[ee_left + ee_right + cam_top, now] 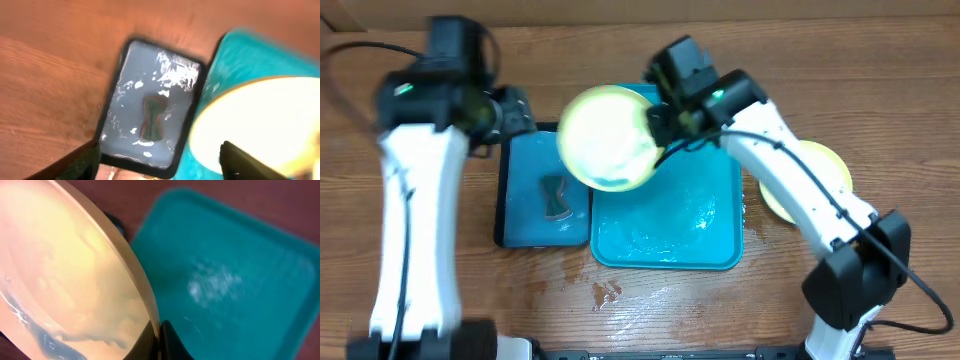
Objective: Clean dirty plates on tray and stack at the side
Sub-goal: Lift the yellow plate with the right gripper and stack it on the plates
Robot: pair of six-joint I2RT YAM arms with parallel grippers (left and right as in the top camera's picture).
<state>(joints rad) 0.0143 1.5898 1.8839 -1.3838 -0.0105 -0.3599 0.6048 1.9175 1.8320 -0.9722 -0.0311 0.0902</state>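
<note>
We see the right gripper point(158, 339) clamped on the rim of a yellow-green plate point(608, 140), holding it lifted and tilted above the far left corner of the teal tray point(670, 240); a dark bluish smear point(47, 340) runs along the plate's lower edge in the right wrist view. The left gripper point(517, 110) hovers by the far end of the smaller dark-rimmed tray point(520, 170); its fingers are spread wide with nothing between them.

We judge the step in hand to be wiping the held plate. To do it well, the left arm should first come down on the dark sponge-like piece point(557, 197) lying in the smaller tray and take it squarely; then it should rub across the smear with the plate's face turned towards it. The right pinches only a thin edge, so hard pressure could twist the plate or slip it free.

Counted:
- two yellow-green plates in view: the held one, and a second plate point(830, 162) on the table to the right of the teal tray, partly behind the right arm
- no light blue plate that we can make out
- one teal tray, wet, with no plate lying in the part we can see
- one smaller tray
- one sponge-like piece
</note>
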